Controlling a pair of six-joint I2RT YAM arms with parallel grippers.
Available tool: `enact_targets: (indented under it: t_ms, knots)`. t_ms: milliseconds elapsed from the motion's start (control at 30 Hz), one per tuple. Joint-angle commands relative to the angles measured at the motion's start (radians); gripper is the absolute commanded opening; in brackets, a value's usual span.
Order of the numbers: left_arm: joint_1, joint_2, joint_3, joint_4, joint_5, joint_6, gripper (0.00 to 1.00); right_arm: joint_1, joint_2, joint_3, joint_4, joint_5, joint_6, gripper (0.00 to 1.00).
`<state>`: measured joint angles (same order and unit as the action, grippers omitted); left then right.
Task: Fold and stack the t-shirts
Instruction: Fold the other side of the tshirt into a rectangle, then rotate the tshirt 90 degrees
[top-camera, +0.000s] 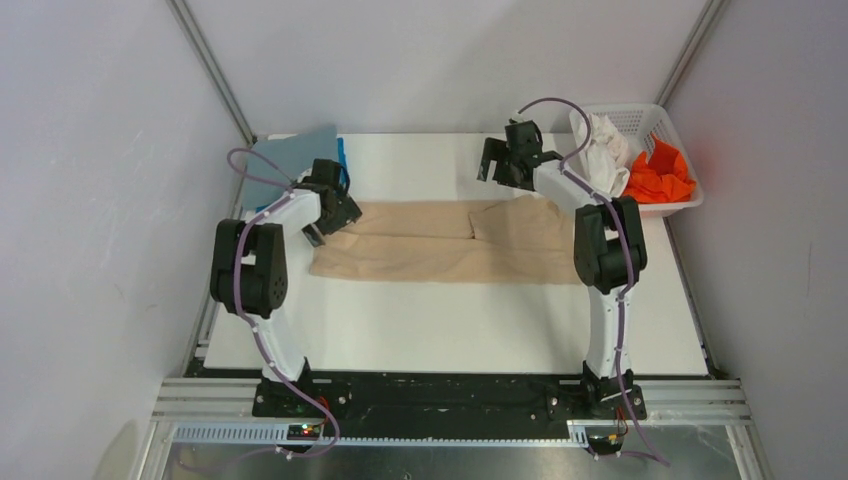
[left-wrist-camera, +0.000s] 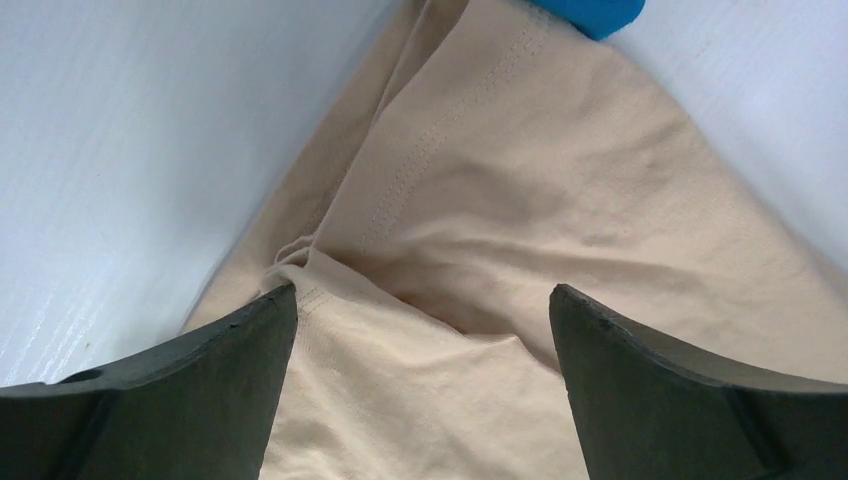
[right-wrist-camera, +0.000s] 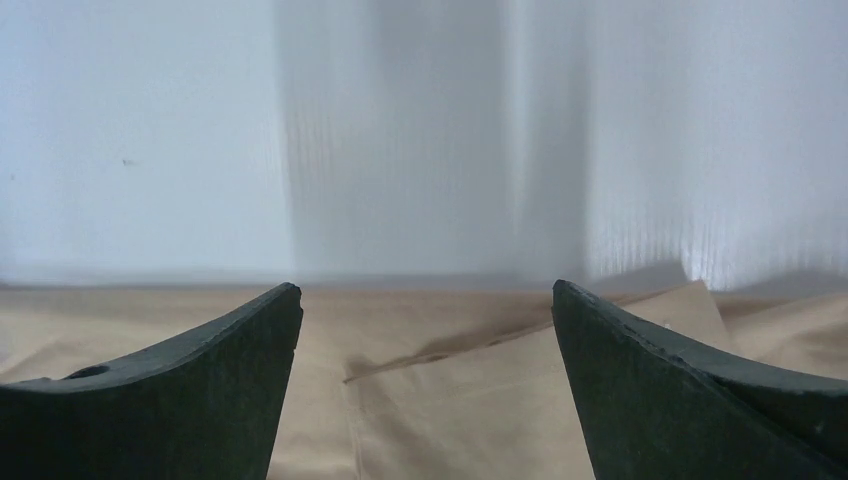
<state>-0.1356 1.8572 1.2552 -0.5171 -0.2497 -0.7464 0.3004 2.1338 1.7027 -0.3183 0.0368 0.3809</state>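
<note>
A tan t-shirt (top-camera: 440, 245) lies flat in a long band across the middle of the table, with a folded flap on its right half. My left gripper (top-camera: 335, 215) hangs open just above its left end; in the left wrist view the tan cloth (left-wrist-camera: 500, 200) fills the gap between the fingers (left-wrist-camera: 423, 300), and nothing is pinched. My right gripper (top-camera: 492, 160) is open above the shirt's far edge, its fingers (right-wrist-camera: 427, 295) apart over the tan cloth (right-wrist-camera: 450, 400). A folded grey-blue t-shirt (top-camera: 295, 155) lies on a bright blue one (top-camera: 342, 155) at the back left.
A white lattice basket (top-camera: 640, 110) stands at the back right corner and holds a crumpled white t-shirt (top-camera: 605, 150) and an orange one (top-camera: 660, 175). The bright blue cloth's corner (left-wrist-camera: 590, 12) shows just beyond the tan shirt. Grey walls enclose the table on three sides.
</note>
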Motion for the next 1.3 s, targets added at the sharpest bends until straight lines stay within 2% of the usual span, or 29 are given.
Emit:
enact_targets:
  t_ms: [0, 100, 233, 333, 433, 567, 767, 967, 1100, 1267]
  knots:
    - [0.004, -0.053, 0.034, 0.000, 0.031, 0.039, 1.00, 0.018, -0.070, -0.024, -0.089, 0.074, -0.023, 0.99]
    - [-0.013, -0.137, 0.020, -0.005, -0.003, 0.046, 1.00, 0.028, -0.208, -0.121, -0.121, 0.114, 0.006, 0.99]
    - [-0.082, -0.294, -0.033, -0.014, -0.153, 0.057, 1.00, 0.041, -0.401, -0.382, -0.135, 0.106, 0.117, 0.99]
    - [-0.146, -0.351, -0.058, -0.013, -0.177, 0.089, 1.00, 0.071, -0.491, -0.527, -0.143, 0.126, 0.174, 0.99]
    - [-0.216, -0.310, -0.044, -0.012, -0.129, 0.120, 1.00, 0.093, -0.545, -0.664, -0.109, 0.076, 0.221, 1.00]
    - [-0.247, -0.173, -0.006, -0.012, -0.069, 0.121, 1.00, 0.088, -0.525, -0.720, -0.077, 0.025, 0.229, 0.99]
    - [-0.247, -0.028, 0.017, -0.011, -0.045, 0.134, 1.00, 0.051, -0.453, -0.722, -0.051, -0.001, 0.217, 1.00]
    - [-0.251, -0.015, -0.071, -0.011, -0.018, 0.082, 1.00, -0.044, -0.340, -0.656, 0.021, -0.119, 0.199, 0.99]
    - [-0.289, -0.111, -0.227, -0.006, 0.026, -0.022, 1.00, -0.069, -0.211, -0.473, -0.027, -0.160, 0.140, 0.99]
    - [-0.494, -0.255, -0.414, 0.026, 0.075, -0.177, 1.00, -0.069, 0.008, -0.109, -0.145, -0.129, 0.073, 0.99]
